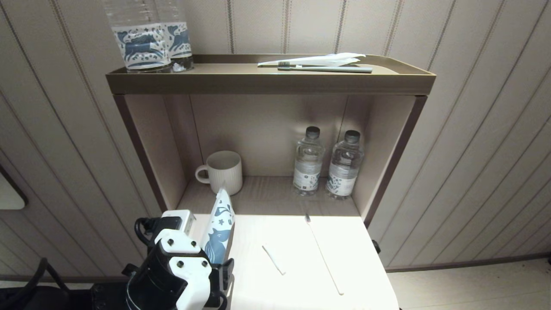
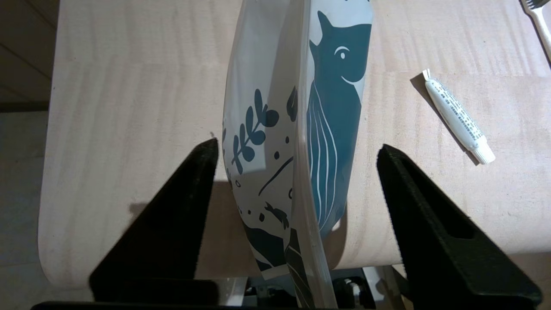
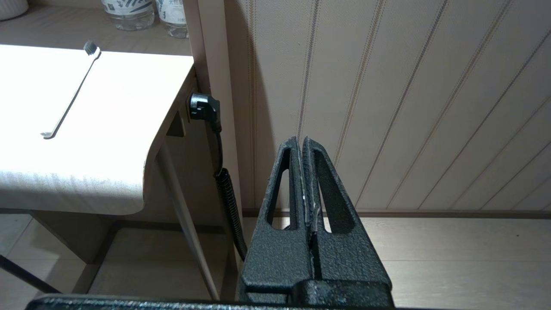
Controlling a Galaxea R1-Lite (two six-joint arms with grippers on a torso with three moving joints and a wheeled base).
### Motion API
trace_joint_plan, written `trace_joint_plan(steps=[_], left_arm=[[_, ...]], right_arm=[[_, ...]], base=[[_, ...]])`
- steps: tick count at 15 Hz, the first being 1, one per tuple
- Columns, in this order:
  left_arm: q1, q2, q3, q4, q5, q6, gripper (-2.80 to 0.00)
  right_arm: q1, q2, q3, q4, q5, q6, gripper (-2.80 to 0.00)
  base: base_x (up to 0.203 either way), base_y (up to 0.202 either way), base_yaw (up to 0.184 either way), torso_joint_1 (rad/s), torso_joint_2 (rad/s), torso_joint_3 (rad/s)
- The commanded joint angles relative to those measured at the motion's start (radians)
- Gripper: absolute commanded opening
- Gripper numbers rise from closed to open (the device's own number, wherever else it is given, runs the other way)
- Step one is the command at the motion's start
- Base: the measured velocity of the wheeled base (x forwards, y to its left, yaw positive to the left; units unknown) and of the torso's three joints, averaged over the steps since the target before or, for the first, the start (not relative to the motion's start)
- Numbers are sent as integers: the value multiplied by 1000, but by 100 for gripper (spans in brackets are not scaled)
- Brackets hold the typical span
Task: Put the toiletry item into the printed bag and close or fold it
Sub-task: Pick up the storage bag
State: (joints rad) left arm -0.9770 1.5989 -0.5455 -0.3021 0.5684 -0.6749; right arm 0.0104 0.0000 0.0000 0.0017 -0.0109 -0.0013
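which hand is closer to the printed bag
Left. The left hand straddles the printed bag, one finger on each side of it. The right hand hangs shut beside the table, by the wall.

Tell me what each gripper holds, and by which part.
Nothing is gripped. The left gripper stands open around the upright printed bag, near its lower end, not clamped; the right gripper is shut, empty.

Beige panelled walls with thin vertical grooves stand behind a brown open shelf unit with a rimmed top tray, whose pale wood-grain surface juts forward brightly lit, with rounded front corners, above a light plank floor.
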Motion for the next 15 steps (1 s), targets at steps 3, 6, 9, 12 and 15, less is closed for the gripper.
trace_joint_plan(steps=[3,6,9,12,15], left_arm=[[0,-2,-10,-3,8,-3,-280],[0,4,-13,-9,-2,-8,-280],[0,7,-7,-28,-10,-2,-280],[1,-29,-2,-26,-10,4,-280],[10,-165,-2,-26,-12,76,-280]], right_arm=[[0,0,0,0,0,0,-280],[0,0,0,0,0,0,-280],[0,0,0,0,0,0,-280],[0,0,0,0,0,0,-280],[0,0,0,-2,0,-3,-280]], base=[[0,0,0,0,0,0],[0,0,0,0,0,0],[0,0,0,0,0,0],[0,0,0,0,0,0],[0,0,0,0,0,0]])
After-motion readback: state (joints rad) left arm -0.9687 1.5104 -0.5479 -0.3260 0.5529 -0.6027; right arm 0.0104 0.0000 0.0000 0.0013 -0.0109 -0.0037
